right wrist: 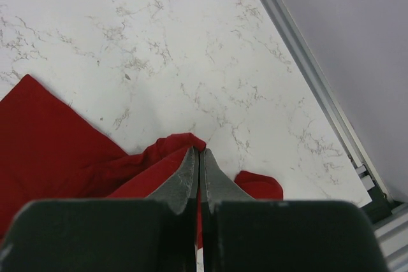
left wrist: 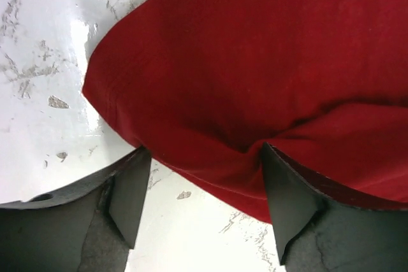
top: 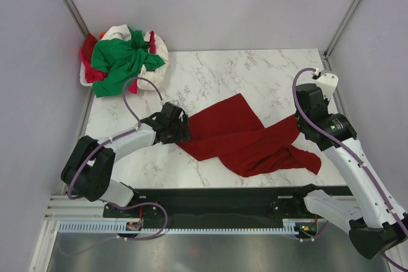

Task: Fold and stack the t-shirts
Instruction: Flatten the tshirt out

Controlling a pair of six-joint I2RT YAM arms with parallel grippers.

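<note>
The dark red t-shirt (top: 245,137) lies crumpled and partly spread on the middle of the marble table (top: 255,71); its white tag does not show. My left gripper (top: 183,129) is open at the shirt's left edge. In the left wrist view the hem of the shirt (left wrist: 255,74) runs between the two fingers of this gripper (left wrist: 204,151). My right gripper (top: 298,124) is shut on a raised fold at the shirt's right side; in the right wrist view red cloth (right wrist: 76,151) shows between its closed jaws (right wrist: 199,151). The green t-shirt (top: 121,58), white t-shirt (top: 118,32) and pinkish-red t-shirt (top: 88,52) lie heaped at the back left.
Grey walls with metal corner posts (top: 347,11) close in the table at the back and sides. A metal rail (right wrist: 312,74) runs along the table's right edge. A black strip (top: 210,199) with the arm bases lines the near edge.
</note>
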